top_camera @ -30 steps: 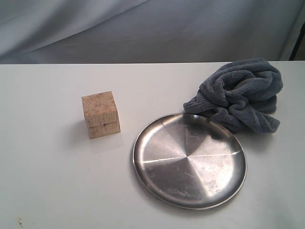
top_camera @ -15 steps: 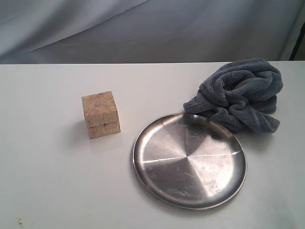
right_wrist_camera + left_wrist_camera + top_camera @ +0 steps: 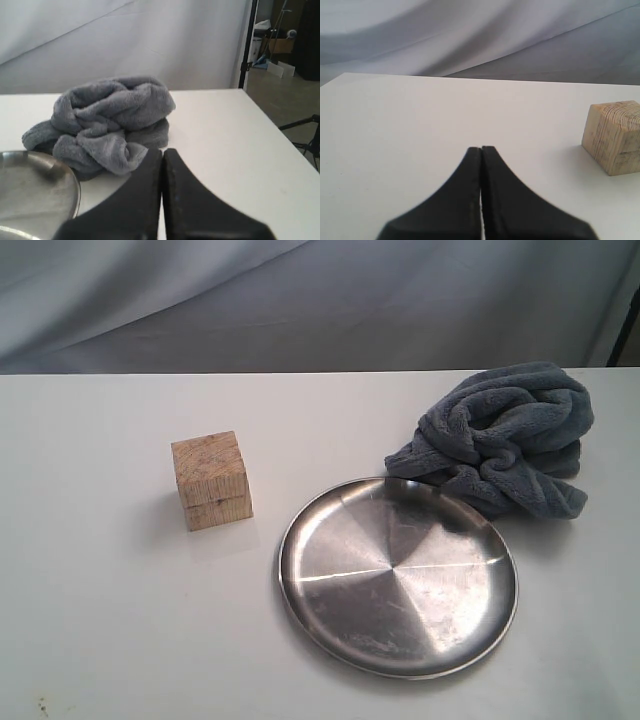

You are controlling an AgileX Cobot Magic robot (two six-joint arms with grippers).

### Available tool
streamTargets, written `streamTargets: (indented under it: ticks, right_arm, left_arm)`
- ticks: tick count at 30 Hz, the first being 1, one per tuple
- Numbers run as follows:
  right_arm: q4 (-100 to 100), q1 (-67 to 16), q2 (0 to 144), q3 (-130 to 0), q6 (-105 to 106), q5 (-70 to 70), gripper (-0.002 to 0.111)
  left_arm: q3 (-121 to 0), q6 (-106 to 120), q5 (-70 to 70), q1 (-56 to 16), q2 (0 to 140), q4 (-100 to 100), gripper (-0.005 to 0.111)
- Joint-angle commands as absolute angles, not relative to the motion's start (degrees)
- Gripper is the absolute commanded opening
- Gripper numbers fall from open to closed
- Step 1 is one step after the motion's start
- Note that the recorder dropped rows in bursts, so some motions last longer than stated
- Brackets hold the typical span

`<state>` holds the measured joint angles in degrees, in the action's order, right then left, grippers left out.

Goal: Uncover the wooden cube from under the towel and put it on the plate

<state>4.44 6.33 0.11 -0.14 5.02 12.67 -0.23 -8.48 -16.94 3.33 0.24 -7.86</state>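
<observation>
Scene: the wooden cube (image 3: 210,480) is pictured bare on the worktop (image 3: 100,620), w/ no cloth over it.
Done: the uncovering step is judged complete. The towel (image 3: 505,435) is bunched in a heap, well apart from the cube.
Left to do: the cube is yet to be picked up & set on the plate (image 3: 400,575), which is shown w/ nothing on it.
Progress: approx. halfway, as judged from the layout alone.
Left end effector (image 3: 481,150): jaws are pressed together, nothing pinched. The cube is found ahead of it, off its centre line & well apart.
Right end effector (image 3: 163,151): jaws are pressed together, nothing pinched. The towel heap is found ahead of it, near. Part of the plate's rim is caught ahead too, just beside the towel; whether they touch cannot be told.
Ext. view: neither end effector is caught in frame.
Count: 1 cube, 1 towel, 1 plate, 2 end effectors (wrist views only).
Next, est.: the jaws nearer the cube would have to be spread before any grip is made.
</observation>
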Motion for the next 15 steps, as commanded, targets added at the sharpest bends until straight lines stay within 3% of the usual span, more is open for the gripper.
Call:
streamTargets:
  ticks: [1,8,13,15]
  right_arm:
    - [7.9,6.74,0.0,0.0,5.37,-3.91,0.0]
    - [10.48,6.74,2.37,-10.81,5.15,4.48,0.0]
    - [11.46,6.74,13.98,-21.13,6.22,10.43,0.0]
    - [14.69,6.64,24.67,-27.62,6.22,14.21,0.0]
  left_arm:
    - [0.0,-8.73,-16.53,3.39,0.0,-7.87,0.0]
    - [0.0,-8.63,-16.53,3.39,0.0,-7.87,0.0]
    - [0.0,-8.63,-16.53,3.39,0.0,-7.87,0.0]
    - [0.0,-8.63,-16.53,3.39,0.0,-7.87,0.0]
